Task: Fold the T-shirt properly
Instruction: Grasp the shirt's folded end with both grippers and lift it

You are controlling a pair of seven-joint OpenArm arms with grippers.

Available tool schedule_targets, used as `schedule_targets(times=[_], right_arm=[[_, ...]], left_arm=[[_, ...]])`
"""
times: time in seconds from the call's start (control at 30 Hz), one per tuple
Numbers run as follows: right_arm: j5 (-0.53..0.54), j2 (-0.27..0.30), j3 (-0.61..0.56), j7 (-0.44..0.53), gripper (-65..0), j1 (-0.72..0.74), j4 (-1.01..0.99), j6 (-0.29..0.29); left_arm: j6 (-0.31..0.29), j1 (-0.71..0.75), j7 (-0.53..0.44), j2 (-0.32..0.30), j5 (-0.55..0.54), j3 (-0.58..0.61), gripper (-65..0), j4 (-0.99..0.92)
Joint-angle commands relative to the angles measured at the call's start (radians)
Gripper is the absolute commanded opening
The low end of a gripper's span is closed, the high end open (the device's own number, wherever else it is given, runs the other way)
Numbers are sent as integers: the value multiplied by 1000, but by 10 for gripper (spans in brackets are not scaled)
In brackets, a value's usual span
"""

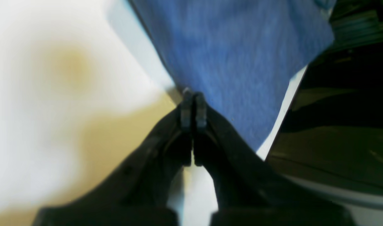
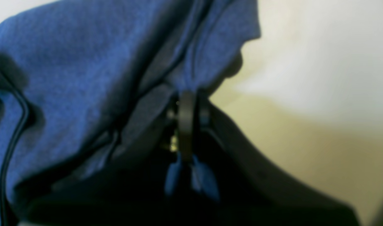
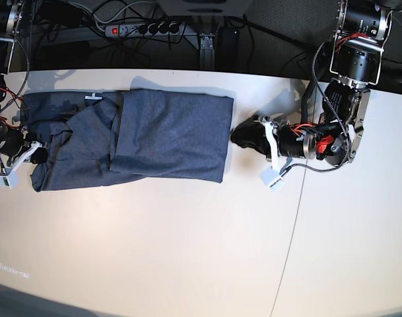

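The blue-grey T-shirt [image 3: 167, 135] lies flat on the white table [image 3: 187, 251], its right part folded into a neat rectangle and its left part rumpled. My right gripper [image 3: 34, 150] is at the shirt's left end. In the right wrist view it [image 2: 190, 97] is shut on bunched T-shirt [image 2: 84, 78] cloth, with blue fabric showing between the fingers. My left gripper [image 3: 239, 137] hovers above the table at the shirt's right edge. In the left wrist view it [image 1: 193, 94] is shut, tips above the T-shirt [image 1: 241, 56] edge, with no cloth visible between the fingers.
A power strip [image 3: 141, 28] and cables lie behind the table's back edge. A seam [image 3: 296, 211] runs down the table on the right. A small white tag [image 3: 94, 98] shows near the shirt's top left.
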Motion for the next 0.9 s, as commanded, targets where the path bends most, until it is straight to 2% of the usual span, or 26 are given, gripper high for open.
schedule_targets(times=[0.0, 0.23, 0.33, 0.47, 0.6, 0.87], right_arm=[[-48, 22, 3, -51, -650, -3, -2, 0], [-47, 22, 3, -21, -650, -3, -2, -1], [-10, 22, 10, -22, -650, -3, 4, -1], [28, 22, 53, -31, -650, -3, 45, 0], [85, 22, 112, -85, -650, -3, 129, 0], [130, 22, 120, -145, -650, -3, 251, 0]], left_arm=[[6, -17, -18, -5, -21, -5, -650, 18], [6, -13, -24, -2, -21, -5, -650, 18], [6, -13, -30, 8, -21, -5, -650, 18], [6, -5, -27, 53, -18, -5, -650, 18], [6, 14, -27, 111, -12, -5, -650, 18], [6, 20, -50, 195, 55, -5, -650, 18]])
